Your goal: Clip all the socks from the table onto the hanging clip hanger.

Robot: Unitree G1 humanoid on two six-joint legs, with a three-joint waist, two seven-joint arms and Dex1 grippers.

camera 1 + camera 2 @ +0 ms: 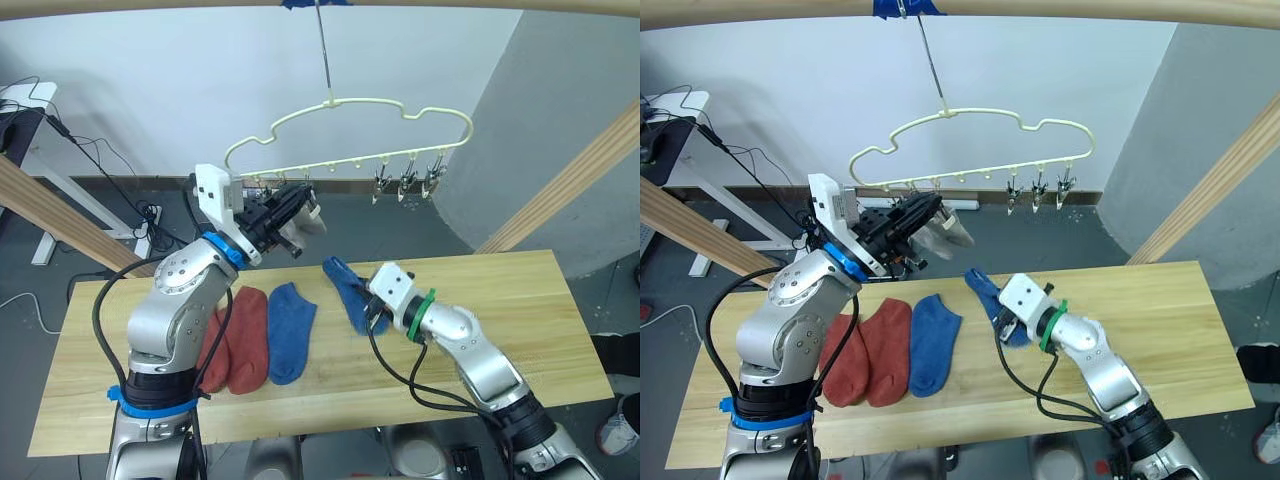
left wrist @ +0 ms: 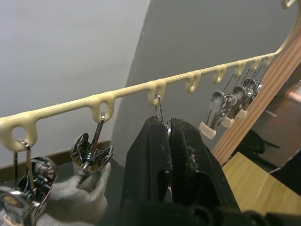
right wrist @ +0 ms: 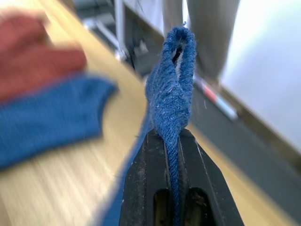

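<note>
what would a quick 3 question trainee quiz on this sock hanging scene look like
1. True or false: the right claw is shut on a blue sock.
2. How many socks lie flat on the table, held by no claw? A) two B) three C) five
3. Fill in: the left claw is raised at the row of clips under the ____.

Key
1. True; the sock's cuff sticks up between its fingers.
2. B; two rust-red socks and one other blue sock.
3. Clip hanger; a light grey sock already hangs from a clip beside it.
</note>
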